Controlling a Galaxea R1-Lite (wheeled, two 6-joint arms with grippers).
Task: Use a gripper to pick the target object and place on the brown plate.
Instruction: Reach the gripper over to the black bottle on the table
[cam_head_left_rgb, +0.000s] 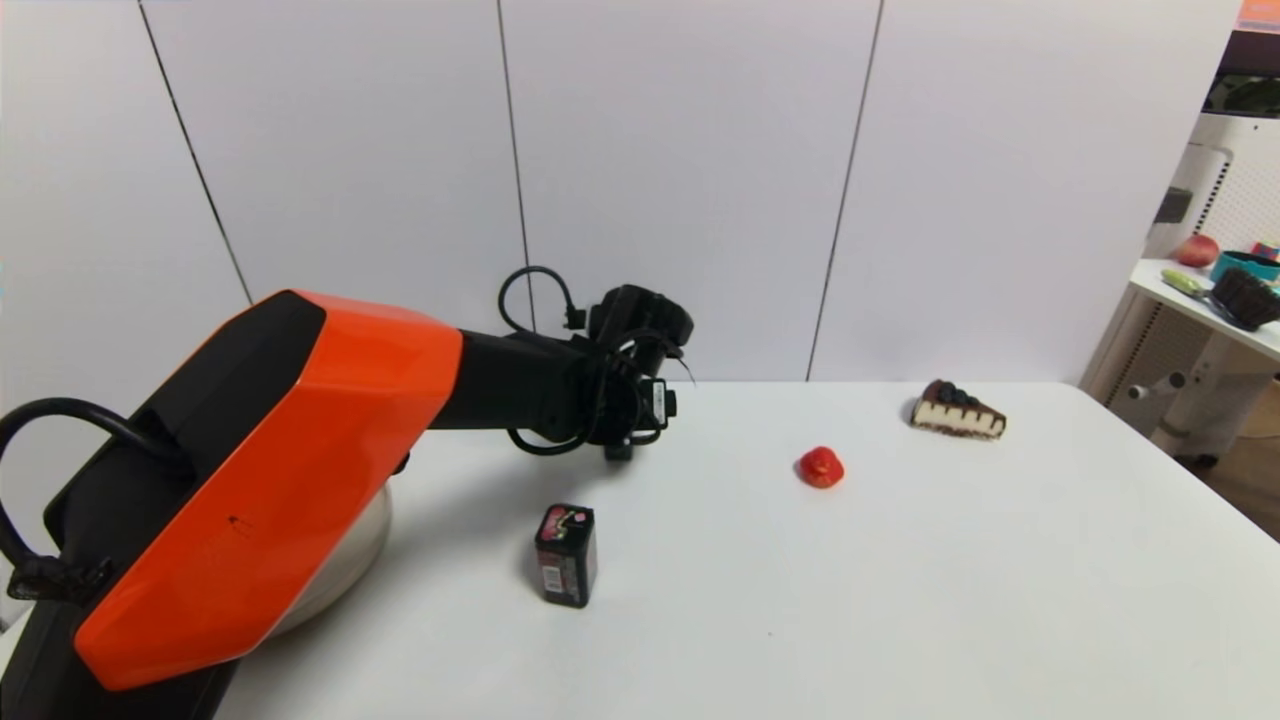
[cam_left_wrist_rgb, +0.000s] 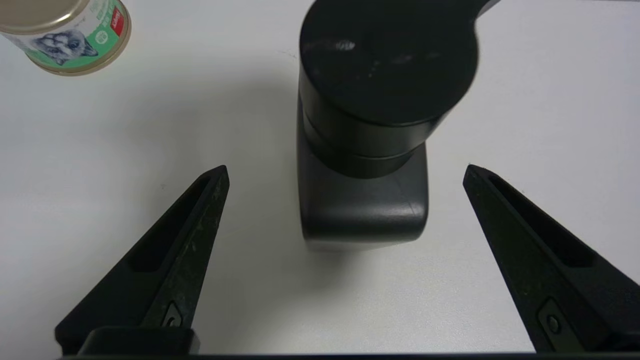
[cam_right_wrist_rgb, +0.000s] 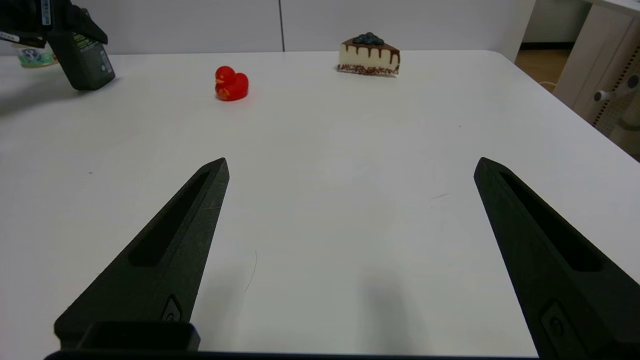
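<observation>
The target object, a tall matte black bottle (cam_left_wrist_rgb: 362, 210) with a round black cap (cam_left_wrist_rgb: 385, 65), stands upright on the white table. My left gripper (cam_left_wrist_rgb: 345, 172) is above it and open. Its two fingers (cam_left_wrist_rgb: 200, 225) straddle the bottle without touching it. In the head view the left gripper (cam_head_left_rgb: 630, 400) hides almost all of the bottle. The bottle also shows far off in the right wrist view (cam_right_wrist_rgb: 82, 65). The brown plate (cam_head_left_rgb: 355, 555) lies under my orange left arm, mostly hidden. My right gripper (cam_right_wrist_rgb: 350, 162) is open and empty over bare table.
A short dark tin with a pink-red label (cam_head_left_rgb: 565, 555) stands in front of the bottle. A can with a cat picture (cam_left_wrist_rgb: 65, 35) stands near the bottle. A red toy duck (cam_head_left_rgb: 820, 467) and a cake slice (cam_head_left_rgb: 958, 410) sit to the right.
</observation>
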